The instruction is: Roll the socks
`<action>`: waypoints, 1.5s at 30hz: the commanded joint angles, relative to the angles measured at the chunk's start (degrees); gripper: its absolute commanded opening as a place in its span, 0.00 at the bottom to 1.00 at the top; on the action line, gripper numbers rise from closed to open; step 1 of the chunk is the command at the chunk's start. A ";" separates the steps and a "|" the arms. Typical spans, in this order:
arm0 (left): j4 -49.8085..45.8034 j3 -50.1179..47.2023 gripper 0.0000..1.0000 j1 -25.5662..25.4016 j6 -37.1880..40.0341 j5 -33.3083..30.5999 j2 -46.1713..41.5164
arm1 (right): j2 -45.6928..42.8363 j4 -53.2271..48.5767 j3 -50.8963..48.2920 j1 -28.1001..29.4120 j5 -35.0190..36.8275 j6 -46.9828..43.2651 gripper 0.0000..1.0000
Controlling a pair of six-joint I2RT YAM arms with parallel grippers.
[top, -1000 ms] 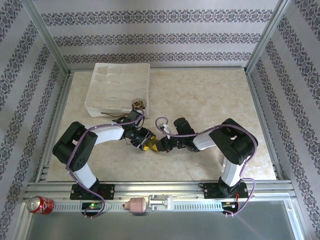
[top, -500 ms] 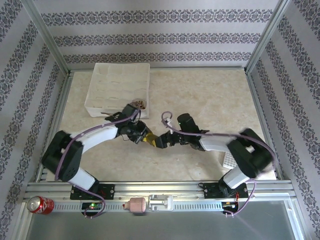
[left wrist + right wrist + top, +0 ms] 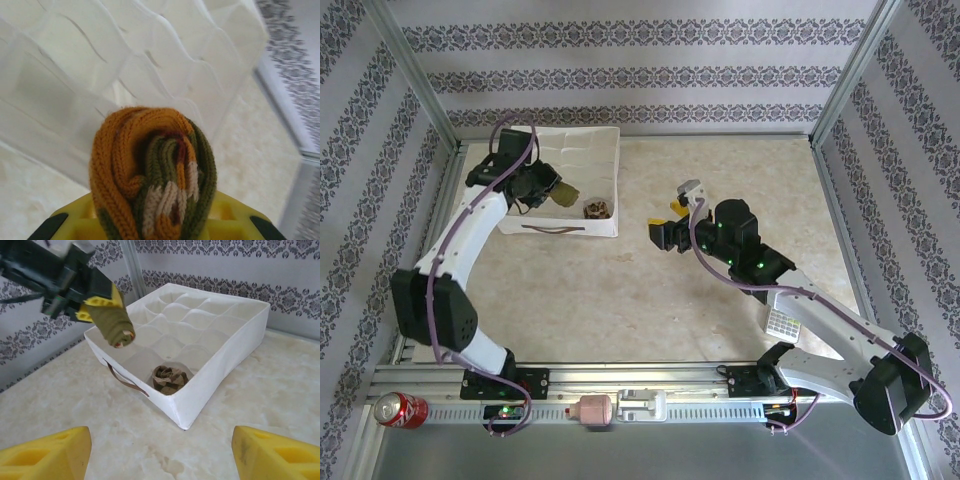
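Your top external view looks down from above and behind the arm bases, taking in the whole pale marble-patterned table (image 3: 620, 300) from far off. Your left wrist camera sits very close behind the rolled olive-green and orange knitted sock (image 3: 152, 170), facing down into the white fabric box of compartments (image 3: 165, 65). Your right wrist camera looks low across the table, between the yellow fingers of the right claw (image 3: 160, 455), toward that box (image 3: 220, 375) from farther back. All three views share the box (image 3: 565, 227).
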 commanded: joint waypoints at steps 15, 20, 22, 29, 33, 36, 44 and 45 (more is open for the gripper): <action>4.72 0.58 0.00 -2.19 12.25 -9.42 12.52 | -1.04 -11.28 2.23 0.23 1.05 -4.12 0.72; 9.80 -0.48 0.00 -4.99 14.58 -11.80 13.40 | -0.66 -12.60 2.71 0.39 0.97 -3.70 0.71; 10.46 -0.71 0.00 -6.00 15.41 -12.66 13.57 | -0.64 -13.20 2.83 0.42 1.20 -3.70 0.70; 9.57 -2.25 0.00 -8.07 18.49 -17.78 13.32 | -1.35 -14.24 2.21 0.63 1.49 -3.13 0.70; 9.22 -3.88 0.00 -8.40 21.52 -21.61 13.27 | -1.53 -14.71 2.12 0.77 1.74 -3.34 0.70; 8.64 -4.57 0.00 -8.92 23.86 -25.20 13.12 | -1.69 -15.07 2.04 0.86 1.84 -3.44 0.70; 10.07 -6.26 0.01 -12.65 29.38 -30.25 12.87 | -3.15 -13.39 2.59 0.78 -2.47 -2.85 0.74; 10.11 -6.36 0.08 -13.08 29.28 -30.14 12.85 | -3.21 -12.84 2.65 0.81 -3.25 -2.43 0.74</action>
